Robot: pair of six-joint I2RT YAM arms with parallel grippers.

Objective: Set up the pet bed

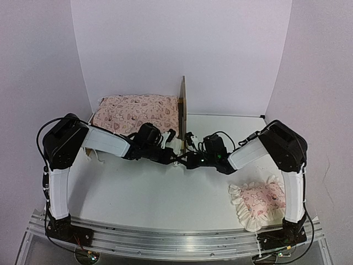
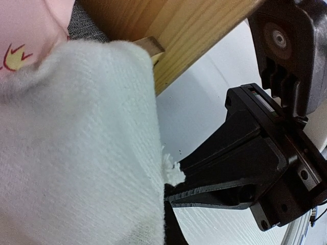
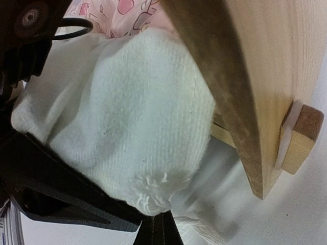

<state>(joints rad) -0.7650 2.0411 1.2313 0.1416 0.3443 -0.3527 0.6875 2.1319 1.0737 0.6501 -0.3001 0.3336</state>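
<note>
Top external view: the bed (image 1: 182, 113) stands at the desk's (image 1: 138, 193) 12 o'clock, its headboard (image 1: 182, 91) edge-on and a mattress (image 1: 135, 113) lying on it toward 11. Both arms meet at its near end. The left tool (image 1: 174, 144) and right tool (image 1: 191, 139) are close together at a white cloth; they do not pinch wood. The plywood likely handles light and stiff, apt to slide or tip. A side rail or the headboard's edge looks the best hold. Slats and far rails are hidden. A pillow (image 1: 259, 201) lies at 4 o'clock.

The wooden pet bed frame (image 1: 182, 105) is light brown. The puffy mattress cushion (image 1: 137, 113) is pink with hearts. The small frilly pillow (image 1: 259, 200) is pink and cream.
</note>
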